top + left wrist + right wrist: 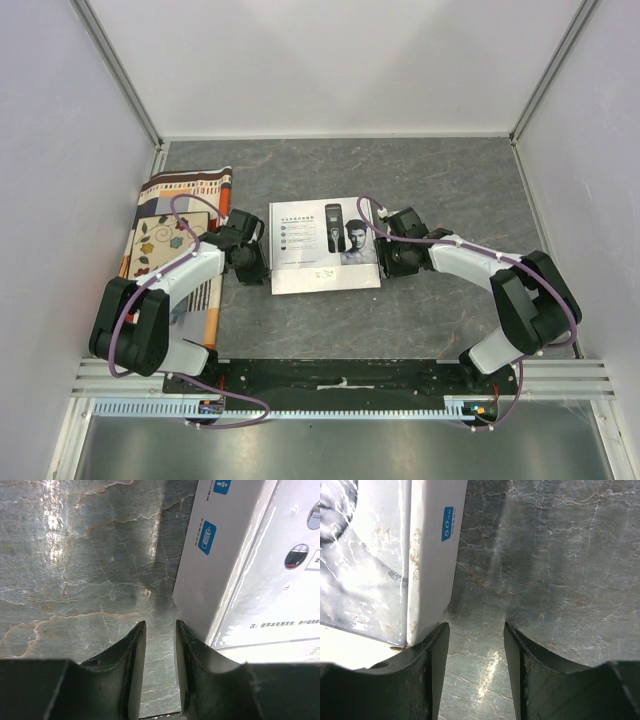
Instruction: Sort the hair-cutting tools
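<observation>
A closed white box (325,245) with a printed lid lies flat mid-table. The lid shows a picture of a clipper and a man's face. The clipper, comb guard, cable and bottles themselves are hidden or out of view. My left gripper (260,264) is open and empty at the box's left side. In the left wrist view, the left gripper (160,627) has its right finger against the box's wall (212,575). My right gripper (386,258) is open and empty at the box's right side. In the right wrist view, the right gripper (476,630) has its left finger at the box's corner (427,565).
A patterned cloth mat (165,235) lies at the left, partly under my left arm. The grey marbled tabletop (450,190) is enclosed by white walls on three sides. The arm bases and a metal rail run along the near edge.
</observation>
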Available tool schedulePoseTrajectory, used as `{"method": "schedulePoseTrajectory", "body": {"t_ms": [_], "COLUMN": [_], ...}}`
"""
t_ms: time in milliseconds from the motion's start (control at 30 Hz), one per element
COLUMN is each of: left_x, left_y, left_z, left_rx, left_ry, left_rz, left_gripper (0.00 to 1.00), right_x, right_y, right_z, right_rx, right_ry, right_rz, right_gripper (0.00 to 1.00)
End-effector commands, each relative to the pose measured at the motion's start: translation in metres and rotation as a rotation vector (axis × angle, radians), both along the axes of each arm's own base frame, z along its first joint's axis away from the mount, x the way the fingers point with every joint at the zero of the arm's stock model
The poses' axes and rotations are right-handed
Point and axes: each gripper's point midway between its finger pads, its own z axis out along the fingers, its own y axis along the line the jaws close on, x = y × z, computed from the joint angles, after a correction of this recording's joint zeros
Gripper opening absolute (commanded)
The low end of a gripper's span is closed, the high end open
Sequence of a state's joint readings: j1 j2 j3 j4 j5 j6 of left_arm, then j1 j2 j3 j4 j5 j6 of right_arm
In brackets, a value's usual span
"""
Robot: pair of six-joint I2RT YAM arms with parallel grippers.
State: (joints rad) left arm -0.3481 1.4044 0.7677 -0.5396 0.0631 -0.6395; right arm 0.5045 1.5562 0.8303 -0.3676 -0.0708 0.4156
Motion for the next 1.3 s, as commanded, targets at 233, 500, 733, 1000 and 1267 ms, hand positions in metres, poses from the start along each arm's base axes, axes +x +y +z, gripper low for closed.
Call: {"method": "schedulePoseTrajectory", "body": {"t_ms": [233, 500, 733, 1000, 1267], "left_x": [0.013, 0.014, 0.027, 0.074, 0.148], "left_y": [0.002, 0.004, 0.008, -0.016, -0.057], "left_z": [0.012, 0.021, 0.071, 0.151, 0.163], "left_rx": [0.015, 0.026, 0.033, -0.036, -0.094], "left_ry": [-0.065, -0.072, -0.185, -0.346, -0.349], "left_rz": [0.03, 0.035, 0.045, -0.018, -0.089], "left_gripper": [0.37, 0.37, 0.36, 0.29, 0.02], "right_x": [0.011, 0.017, -0.005, -0.041, -0.063], "right_y": [-0.022, -0.026, 0.007, 0.055, 0.107], "right_z": [0.015, 0.05, 0.091, 0.114, 0.093], "right_rx": [-0.107, -0.11, 0.019, 0.137, 0.123], "right_ry": [-0.113, -0.206, -0.241, -0.285, -0.279], "right_rz": [-0.071, -0.093, -0.018, 0.046, 0.107], "right_gripper": [0.56, 0.56, 0.54, 0.4, 0.0]}}
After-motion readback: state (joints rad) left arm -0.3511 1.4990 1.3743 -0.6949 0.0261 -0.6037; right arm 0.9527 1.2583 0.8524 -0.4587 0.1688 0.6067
